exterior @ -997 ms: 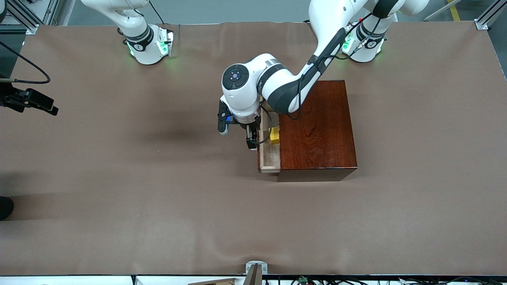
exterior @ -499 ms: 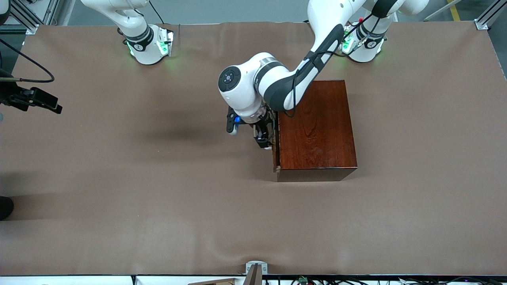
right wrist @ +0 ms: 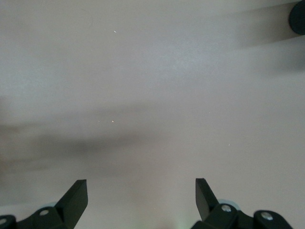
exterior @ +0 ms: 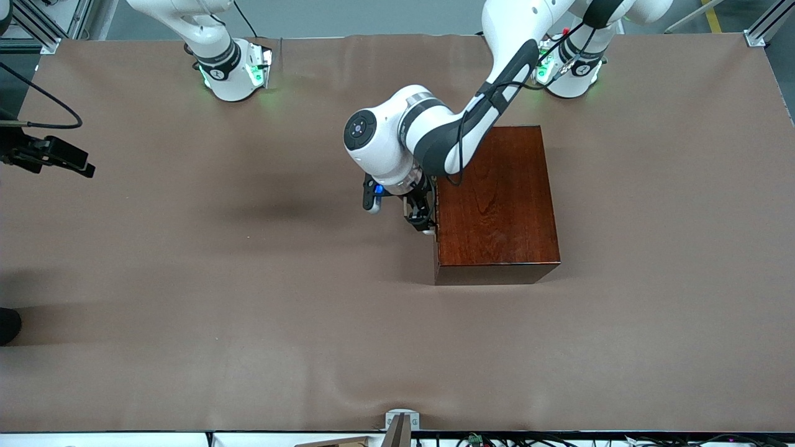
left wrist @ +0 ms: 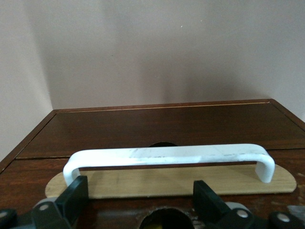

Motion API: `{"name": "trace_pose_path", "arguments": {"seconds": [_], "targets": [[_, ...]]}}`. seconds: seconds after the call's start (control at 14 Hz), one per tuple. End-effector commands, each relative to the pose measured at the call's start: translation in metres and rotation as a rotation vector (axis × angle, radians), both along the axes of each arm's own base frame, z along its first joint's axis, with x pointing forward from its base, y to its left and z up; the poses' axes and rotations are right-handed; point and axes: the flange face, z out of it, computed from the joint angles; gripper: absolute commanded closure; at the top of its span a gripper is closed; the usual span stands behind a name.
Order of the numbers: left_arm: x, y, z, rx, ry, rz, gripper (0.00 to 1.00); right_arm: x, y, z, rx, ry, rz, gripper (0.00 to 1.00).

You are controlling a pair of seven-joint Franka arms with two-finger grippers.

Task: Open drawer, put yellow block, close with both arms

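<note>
One second ago the drawer point(left wrist: 167, 179) stood pulled out of the dark reddish-brown wooden box point(exterior: 497, 202) with the yellow block lying in its tray; half a second ago only a thin strip of pale wood showed; now it sits flush in the box and the block is hidden inside. The right arm point(exterior: 211, 43) waits at its end of the table, mostly cut off by the frame edge; the right gripper point(right wrist: 141, 202) hangs over bare tablecloth point(exterior: 217, 310), fingers spread wide apart. The left gripper point(exterior: 425, 218) has followed the drawer in and now sits at the box's front face, toward the right arm's end. In the left wrist view its fingers point(left wrist: 74, 198) stand apart, clear of the white bar handle point(left wrist: 169, 157). Only the fingertips show there, the rest being cut off.
</note>
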Motion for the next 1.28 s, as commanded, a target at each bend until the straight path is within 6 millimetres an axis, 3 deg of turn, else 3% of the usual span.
{"name": "trace_pose_path", "arguments": {"seconds": [0.0,0.28,0.43,0.57,0.78,0.93,1.21], "targets": [[-0.005,-0.003,0.007,0.011,-0.011,-0.005,0.00,-0.002,-0.003,0.004,-0.004,0.005,-0.022,0.00],[-0.016,-0.036,0.034,-0.167,-0.157,0.219,0.00,-0.002,0.008,0.006,-0.003,0.002,-0.002,0.00],[-0.017,-0.034,0.073,-0.232,-0.209,0.381,0.00,-0.002,0.012,0.006,-0.003,0.002,0.004,0.00],[-0.011,-0.019,0.121,-0.312,-0.214,0.615,0.00,-0.002,0.012,0.006,-0.003,0.002,0.004,0.00],[0.022,0.048,0.187,-0.339,-0.247,1.019,0.00,-0.002,0.010,0.006,-0.003,0.002,0.002,0.00],[0.048,0.110,0.226,-0.319,-0.303,1.252,0.00,-0.002,0.010,0.005,-0.002,0.007,0.001,0.00],[0.068,0.215,0.278,-0.254,-0.322,1.450,0.00,-0.003,0.011,0.005,-0.002,0.013,0.002,0.00]]}}
